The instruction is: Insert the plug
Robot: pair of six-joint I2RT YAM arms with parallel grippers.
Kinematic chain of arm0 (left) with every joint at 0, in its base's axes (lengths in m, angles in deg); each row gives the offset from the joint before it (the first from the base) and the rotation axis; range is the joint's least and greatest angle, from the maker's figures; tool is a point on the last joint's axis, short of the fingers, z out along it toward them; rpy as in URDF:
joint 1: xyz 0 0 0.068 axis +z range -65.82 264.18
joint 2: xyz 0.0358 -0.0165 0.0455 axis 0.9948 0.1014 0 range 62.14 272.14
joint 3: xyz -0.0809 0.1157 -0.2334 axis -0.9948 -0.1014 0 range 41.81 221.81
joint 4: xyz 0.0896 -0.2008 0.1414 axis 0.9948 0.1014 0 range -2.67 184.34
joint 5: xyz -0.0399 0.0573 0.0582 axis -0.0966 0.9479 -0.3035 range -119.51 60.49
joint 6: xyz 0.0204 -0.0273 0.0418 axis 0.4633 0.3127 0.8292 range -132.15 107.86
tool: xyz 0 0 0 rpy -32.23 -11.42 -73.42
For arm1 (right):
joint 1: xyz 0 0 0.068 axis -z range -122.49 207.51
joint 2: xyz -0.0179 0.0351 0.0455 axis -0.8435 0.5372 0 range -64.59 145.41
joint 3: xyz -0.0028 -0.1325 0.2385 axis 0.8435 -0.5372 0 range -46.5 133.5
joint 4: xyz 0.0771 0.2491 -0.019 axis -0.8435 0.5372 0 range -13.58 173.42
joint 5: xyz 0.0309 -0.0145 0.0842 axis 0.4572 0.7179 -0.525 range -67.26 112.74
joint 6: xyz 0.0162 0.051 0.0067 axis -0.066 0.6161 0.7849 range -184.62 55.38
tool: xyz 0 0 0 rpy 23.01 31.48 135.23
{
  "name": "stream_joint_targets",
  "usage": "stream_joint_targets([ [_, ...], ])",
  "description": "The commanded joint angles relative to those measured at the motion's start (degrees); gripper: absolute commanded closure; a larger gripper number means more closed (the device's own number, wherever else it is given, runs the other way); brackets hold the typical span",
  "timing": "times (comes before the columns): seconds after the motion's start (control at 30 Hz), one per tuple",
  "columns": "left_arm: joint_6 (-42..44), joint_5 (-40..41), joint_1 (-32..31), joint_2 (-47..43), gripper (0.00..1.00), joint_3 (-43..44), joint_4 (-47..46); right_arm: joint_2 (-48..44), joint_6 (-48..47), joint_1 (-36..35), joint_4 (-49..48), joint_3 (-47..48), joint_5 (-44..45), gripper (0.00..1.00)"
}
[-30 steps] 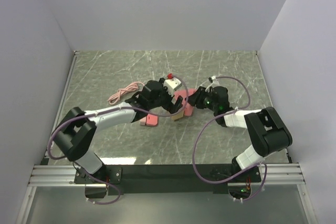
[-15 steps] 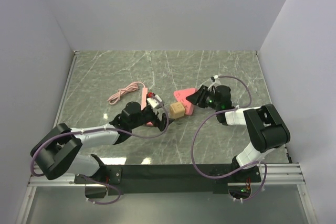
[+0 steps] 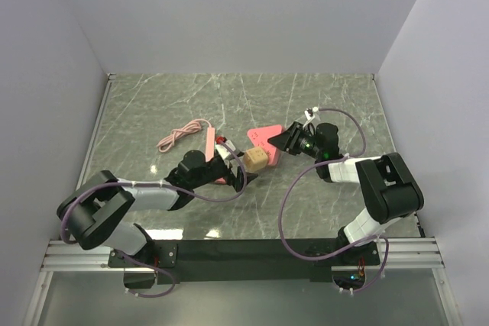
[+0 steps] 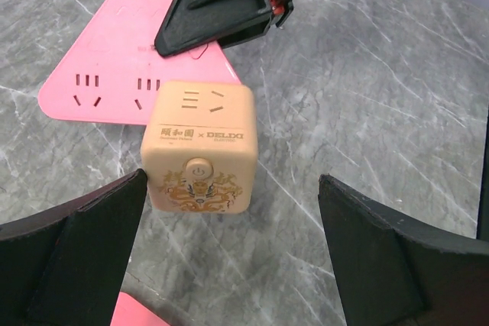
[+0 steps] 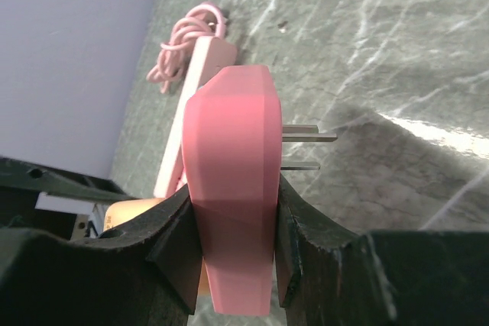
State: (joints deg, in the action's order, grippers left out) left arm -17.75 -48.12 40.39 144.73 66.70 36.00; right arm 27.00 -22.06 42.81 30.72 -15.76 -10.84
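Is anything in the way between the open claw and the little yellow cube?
No, nothing visible. The cube is held up off the table, right in the gap of the open left gripper. The pink plug, held by the right gripper, is beyond the cube, not in between.

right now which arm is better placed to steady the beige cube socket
Left. The left gripper is open, with a finger on either side of the beige cube socket. The right gripper is shut on the pink triangular plug adapter, its prongs exposed.
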Motion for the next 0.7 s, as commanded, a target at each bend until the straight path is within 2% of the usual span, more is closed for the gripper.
stream_joint_targets([
  [0.0,-0.5,1.4,0.1,0.6,0.01,1.1,-4.3,-3.6,2.7,0.1,-6.8,0.6,-3.6,1.0],
  [0.47,0.7,1.7,0.1,3.9,0.01,3.2,-5.8,-4.4,2.6,-0.1,-7.1,0.0,-4.3,1.0],
  [0.67,1.2,1.6,0.1,5.3,0.01,5.3,-3.2,-4.6,1.6,-0.6,-6.5,-0.4,-3.7,1.0],
])
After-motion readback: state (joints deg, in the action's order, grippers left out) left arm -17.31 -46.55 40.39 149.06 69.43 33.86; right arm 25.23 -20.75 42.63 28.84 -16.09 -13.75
